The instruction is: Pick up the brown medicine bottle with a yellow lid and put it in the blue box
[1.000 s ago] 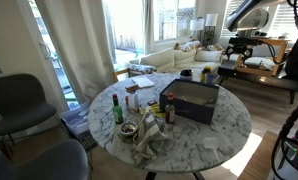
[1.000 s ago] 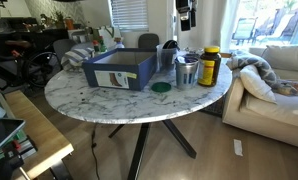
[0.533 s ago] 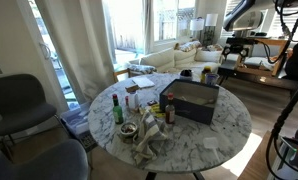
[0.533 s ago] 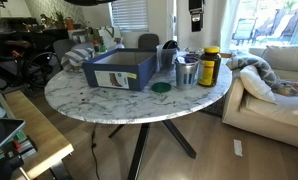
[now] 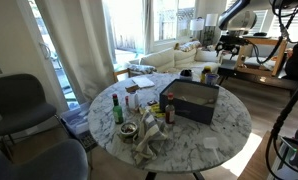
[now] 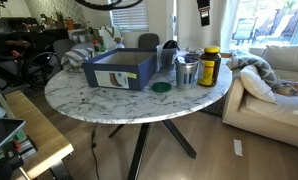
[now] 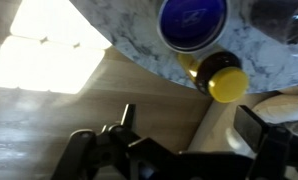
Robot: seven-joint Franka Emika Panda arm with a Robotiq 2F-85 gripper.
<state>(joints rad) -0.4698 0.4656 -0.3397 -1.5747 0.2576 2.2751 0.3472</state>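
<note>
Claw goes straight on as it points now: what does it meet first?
Probably the wooden floor just off the table edge, the claw narrowly missing the brown medicine bottle; depth unclear.

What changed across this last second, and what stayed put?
The gripper slid sideways high above the table until it was roughly over the brown medicine bottle, and it sits slightly higher in the frame. It is open and empty, with nothing taken hold of or let go. The bottle, the blue box and the other clutter on the table did not move.
</note>
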